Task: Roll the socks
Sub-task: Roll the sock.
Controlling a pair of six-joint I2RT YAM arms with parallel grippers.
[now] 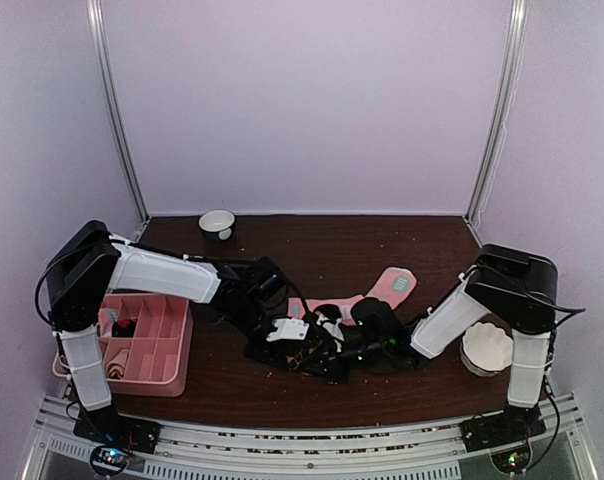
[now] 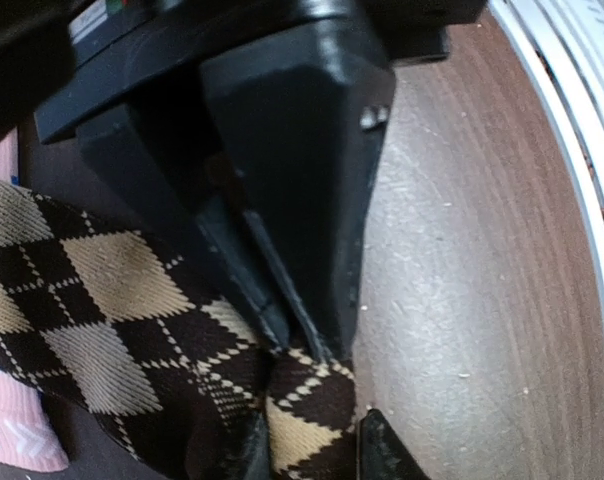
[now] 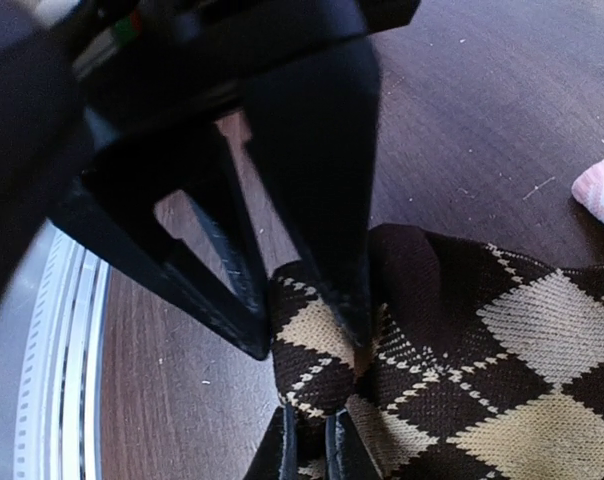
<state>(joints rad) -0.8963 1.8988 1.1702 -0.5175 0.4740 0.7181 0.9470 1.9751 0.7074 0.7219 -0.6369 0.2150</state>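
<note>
Near the lower centre of the overhead view, both arms reach inward and meet over the brown, tan and black argyle diamond sock (image 2: 112, 290), which lies on the dark brown wooden table (image 1: 332, 240). The left gripper (image 2: 302, 345) is closing its fingers around a fold of this sock, with the fabric between the tips at the bottom middle of its wrist view. The right gripper (image 3: 312, 340) faces it from the opposite side. Its fingers are nearly closed, pinching the sock's dark-edged corner, with patterned fabric filling the gap between the tips. The long pink sock with the mint-green toe (image 1: 382, 290) lies just above and to the right of the grippers, its toe pointing to the upper right. A pink divided plastic tray (image 1: 177, 370) sits at the lower left. A small dark-and-white bowl (image 1: 217, 223) stands at the table's far edge, and a white fluted bowl (image 1: 485, 348) stands at the right.
</note>
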